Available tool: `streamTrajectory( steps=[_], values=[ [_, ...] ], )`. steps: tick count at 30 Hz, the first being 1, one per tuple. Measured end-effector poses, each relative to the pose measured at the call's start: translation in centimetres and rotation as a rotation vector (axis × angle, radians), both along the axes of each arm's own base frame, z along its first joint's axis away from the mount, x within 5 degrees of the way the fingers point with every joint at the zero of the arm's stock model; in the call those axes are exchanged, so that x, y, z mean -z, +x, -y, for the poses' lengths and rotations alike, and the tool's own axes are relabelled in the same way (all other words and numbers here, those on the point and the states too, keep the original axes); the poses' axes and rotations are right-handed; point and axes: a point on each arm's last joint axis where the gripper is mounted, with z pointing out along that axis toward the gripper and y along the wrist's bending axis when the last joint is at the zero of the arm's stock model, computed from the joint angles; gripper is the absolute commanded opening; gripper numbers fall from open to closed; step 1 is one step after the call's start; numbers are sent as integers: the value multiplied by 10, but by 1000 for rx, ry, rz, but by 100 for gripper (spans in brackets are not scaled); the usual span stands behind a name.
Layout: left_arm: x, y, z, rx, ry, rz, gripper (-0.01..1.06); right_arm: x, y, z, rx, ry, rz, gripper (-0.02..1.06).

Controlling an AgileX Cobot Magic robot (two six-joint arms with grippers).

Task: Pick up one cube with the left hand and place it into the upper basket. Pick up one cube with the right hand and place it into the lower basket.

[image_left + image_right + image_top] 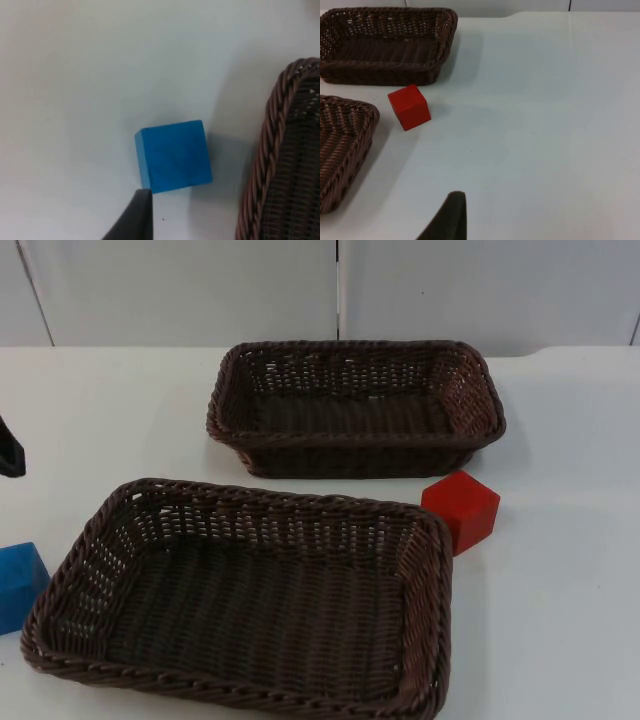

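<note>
Right now my left gripper [137, 220] hangs over the white tabletop [560, 620], one black fingertip just short of the near corner of the blue cube [173, 156]. I cannot tell how wide that gripper stands, since one fingertip alone is too little to judge by. The blue cube sits flat on the tabletop just beside the lower basket [250, 595], outside its woven rim on the side my left arm comes from, near but not touching it. A dark part of my left arm [10, 452] stands above the blue cube at the edge of the top view.

My right gripper [451, 217] waits over bare tabletop, well apart from the lower basket; its spread I cannot tell either. The red cube [461, 510] rests on the tabletop just beside the lower basket's far corner on my right arm's side, between that basket and the upper basket [355, 405], perhaps a sliver clear of the rim. The upper basket lies beyond the lower basket, toward the grey partition wall [200, 290], and both baskets hold nothing.
</note>
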Motion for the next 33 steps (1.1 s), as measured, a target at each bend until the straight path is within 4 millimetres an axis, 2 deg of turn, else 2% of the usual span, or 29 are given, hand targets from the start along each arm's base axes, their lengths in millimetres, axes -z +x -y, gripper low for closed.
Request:
streamTrajectory(
  steps=[11,19,23,26,28,29,32,33],
  values=[
    [5,-10,4,82,-1,-113,101,0,0,0,0,0,0,101],
    [5,-11,4,93,1,-125,101,0,0,0,0,0,1,101],
    [6,-11,4,97,1,-130,101,-7,0,0,0,8,52,101],
    [6,-13,5,111,0,-152,101,-24,14,-2,2,18,121,101],
    [6,-14,5,113,1,-153,100,-26,17,-2,2,19,121,101],
    [4,-15,5,114,3,-145,100,-34,28,-3,3,19,121,101],
    [-21,-22,4,121,31,-32,99,-48,60,-6,6,15,74,101],
    [-21,-22,4,121,31,-32,99,-48,60,-6,6,15,74,101]
  ],
)
